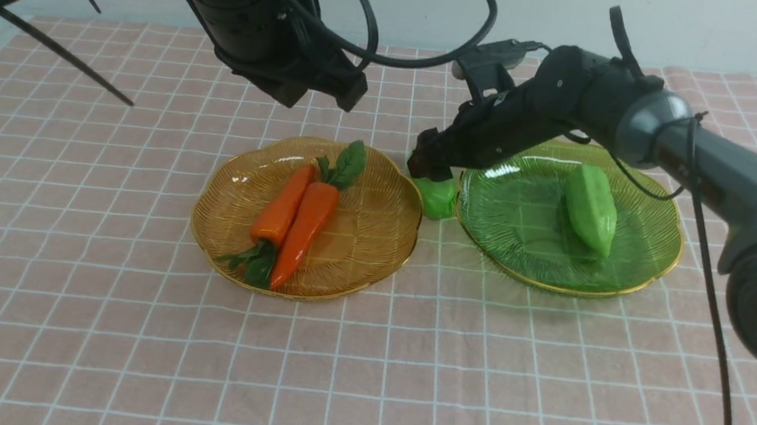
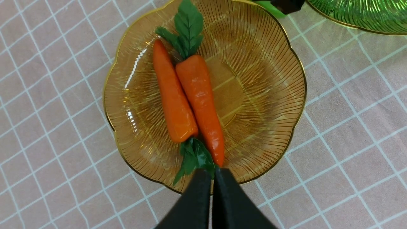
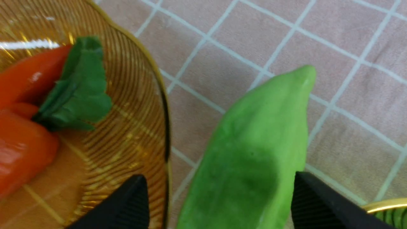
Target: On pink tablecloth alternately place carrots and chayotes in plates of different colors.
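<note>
Front view — carrots in amber plate.

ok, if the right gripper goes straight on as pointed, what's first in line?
The chayote on the pink tablecloth, sitting between its open jaws; remaining gap is hard to judge.

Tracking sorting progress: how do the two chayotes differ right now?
The loose chayote lies on the pink tablecloth between the amber plate and green plate, with the open right gripper straddling it. The plated chayote lies in the green plate, untouched. Both are glossy light green.
</note>
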You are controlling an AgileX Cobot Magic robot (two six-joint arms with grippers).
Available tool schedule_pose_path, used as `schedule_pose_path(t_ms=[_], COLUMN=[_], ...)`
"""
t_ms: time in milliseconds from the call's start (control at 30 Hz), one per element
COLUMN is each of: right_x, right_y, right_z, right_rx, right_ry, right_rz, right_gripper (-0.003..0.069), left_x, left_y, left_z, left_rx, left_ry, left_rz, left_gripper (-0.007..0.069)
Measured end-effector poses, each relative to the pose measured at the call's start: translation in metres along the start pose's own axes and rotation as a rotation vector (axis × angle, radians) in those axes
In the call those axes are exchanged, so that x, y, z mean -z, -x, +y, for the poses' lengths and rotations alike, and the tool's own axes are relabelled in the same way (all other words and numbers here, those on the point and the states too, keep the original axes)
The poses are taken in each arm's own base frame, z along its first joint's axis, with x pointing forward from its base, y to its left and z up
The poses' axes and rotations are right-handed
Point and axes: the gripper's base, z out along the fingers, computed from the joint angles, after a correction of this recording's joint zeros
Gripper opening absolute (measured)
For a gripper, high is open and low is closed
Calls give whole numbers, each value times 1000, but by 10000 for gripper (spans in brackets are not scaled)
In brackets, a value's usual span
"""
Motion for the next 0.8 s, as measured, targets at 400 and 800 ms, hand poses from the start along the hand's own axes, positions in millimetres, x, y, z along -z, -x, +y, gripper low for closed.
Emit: schedule_pose_path(t_ms=[400, 800], right_x=[-4, -25], right_y=[9, -6], right_z=[1, -4], right_rx=[-46, 57], right_ry=[22, 6], right_rz=[-116, -79], right_gripper=[546, 546], left_x=[0, 0], left_y=[0, 0], left_z=[0, 0], left_rx=[1, 1], left_ry=[-2, -2], left_rz=[0, 0], left_gripper=[-3, -3])
